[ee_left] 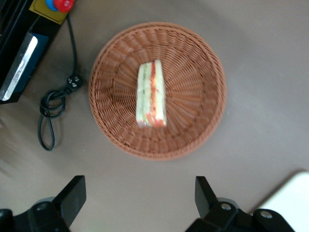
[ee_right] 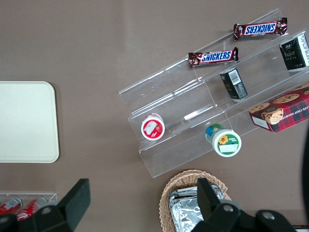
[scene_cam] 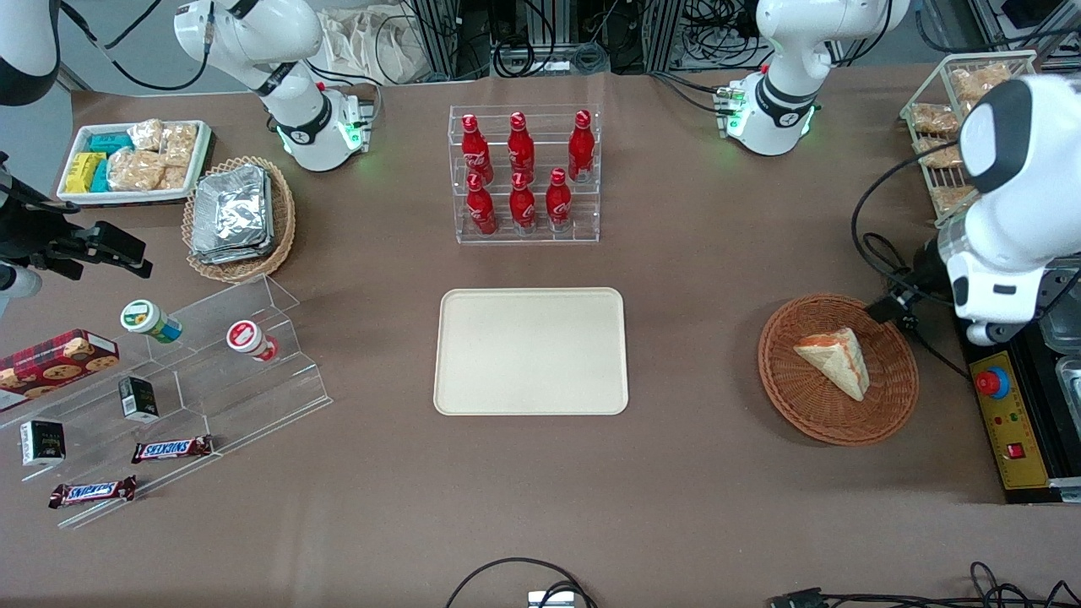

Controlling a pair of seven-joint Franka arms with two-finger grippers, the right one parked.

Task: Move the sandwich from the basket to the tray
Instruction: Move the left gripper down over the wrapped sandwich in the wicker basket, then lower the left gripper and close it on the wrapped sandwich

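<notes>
The sandwich (scene_cam: 836, 359) (ee_left: 151, 94), a pale wrapped wedge with red-orange and green filling at its edge, lies in the round reddish-brown wicker basket (scene_cam: 785, 397) (ee_left: 203, 58) toward the working arm's end of the table. The cream-beige tray (scene_cam: 530, 350) (ee_left: 289, 203) lies at the table's middle with nothing on it. My left gripper (ee_left: 139, 186) hangs open high over bare tablecloth just outside the basket's rim, with nothing between its fingers. In the front view the white arm (scene_cam: 1005, 211) stands above the basket's edge and the dark fingers show past it.
A black and yellow control box with a red button (scene_cam: 1009, 414) and a looped cable (ee_left: 53, 104) lie beside the basket. A rack of red bottles (scene_cam: 524, 173) stands farther from the front camera than the tray. A clear tiered shelf (scene_cam: 211, 371) holds snacks toward the parked arm's end.
</notes>
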